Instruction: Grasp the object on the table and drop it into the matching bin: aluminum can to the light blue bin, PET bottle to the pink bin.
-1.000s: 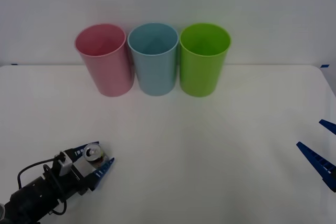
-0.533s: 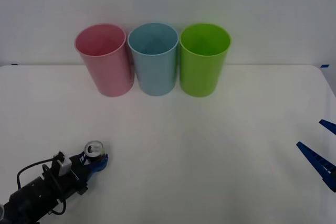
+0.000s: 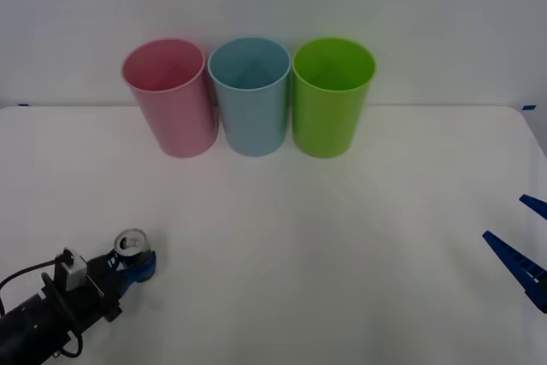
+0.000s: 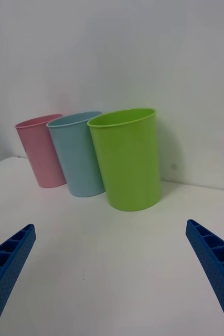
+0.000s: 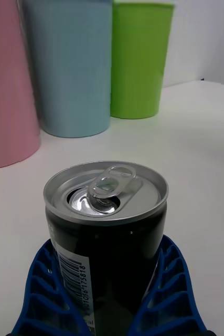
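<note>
At the near left corner of the table [image 3: 282,237], your left gripper [image 3: 135,267] is wrapping its blue ribbed fingers [image 5: 169,283] around the lower body of the aluminum can [image 3: 132,244], so you are holding the can upright, silver top and pull tab facing up, with the jaws closed on it. From the front view I cannot tell whether the can's base is touching the tabletop or hanging just above it, so you should be lifting straight up first and checking that the can is not tilting in the grip. Along the far edge, the pink bin [image 3: 170,96] is standing leftmost, the light blue bin [image 3: 250,94] is sitting just beside it in the middle, and a lime green bin [image 3: 332,94] is standing to its right; the three are nearly touching. Since you are carrying a can, you are aiming for the middle one. Because the rims are so close together, you should be bringing the can high over the pink rim, centring it above the blue opening, and releasing only once it is clearly inside that rim. At the right edge, your right gripper [image 3: 526,243] is waiting with its fingers spread wide and holding nothing; you can be leaving it parked there.
</note>
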Available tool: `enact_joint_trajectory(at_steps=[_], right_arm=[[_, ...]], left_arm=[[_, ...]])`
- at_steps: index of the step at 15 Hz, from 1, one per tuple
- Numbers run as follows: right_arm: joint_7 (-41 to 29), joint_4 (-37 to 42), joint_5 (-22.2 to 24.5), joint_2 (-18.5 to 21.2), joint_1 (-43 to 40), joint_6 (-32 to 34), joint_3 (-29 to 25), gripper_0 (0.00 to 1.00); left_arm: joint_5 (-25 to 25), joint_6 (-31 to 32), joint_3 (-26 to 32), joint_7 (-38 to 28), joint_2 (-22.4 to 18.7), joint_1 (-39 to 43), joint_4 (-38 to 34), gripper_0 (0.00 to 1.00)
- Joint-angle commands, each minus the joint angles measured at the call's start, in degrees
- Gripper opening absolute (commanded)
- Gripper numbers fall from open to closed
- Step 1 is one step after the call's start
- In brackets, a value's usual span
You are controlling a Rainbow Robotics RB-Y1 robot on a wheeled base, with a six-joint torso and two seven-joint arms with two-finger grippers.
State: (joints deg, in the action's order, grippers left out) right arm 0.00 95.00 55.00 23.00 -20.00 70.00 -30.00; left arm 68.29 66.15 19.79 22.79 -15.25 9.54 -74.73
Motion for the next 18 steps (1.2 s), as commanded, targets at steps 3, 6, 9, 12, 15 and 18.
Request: enact_joint_trajectory(at_steps=[3,6,9,12,15,18], right_arm=[[0.00,0.00,0.00,0.00,0.00,0.00,0.00,1.00],[0.00,0.00,0.00,0.00,0.00,0.00,0.00,1.00],[0.00,0.00,0.00,0.00,0.00,0.00,0.00,1.00],[0.00,0.00,0.00,0.00,0.00,0.00,0.00,1.00],[0.00,0.00,0.00,0.00,0.00,0.00,0.00,1.00],[0.00,0.00,0.00,0.00,0.00,0.00,0.00,1.00]], left_arm=[[-5.80,-0.50,1.83,-6.62,-0.75,5.40,-7.72,0.00],[-12.04,-1.38,3.76,-6.71,-0.75,7.51,-9.03,0.00],[-15.99,-1.46,4.82,-6.88,-0.75,8.04,-11.14,0.00],[-16.78,-2.08,4.38,-8.64,-0.75,6.63,-13.17,0.00],[-16.78,-3.22,3.32,-10.84,-0.75,3.91,-14.40,0.00],[-17.22,-6.65,2.00,-13.56,-0.75,2.85,-18.18,0.00]])
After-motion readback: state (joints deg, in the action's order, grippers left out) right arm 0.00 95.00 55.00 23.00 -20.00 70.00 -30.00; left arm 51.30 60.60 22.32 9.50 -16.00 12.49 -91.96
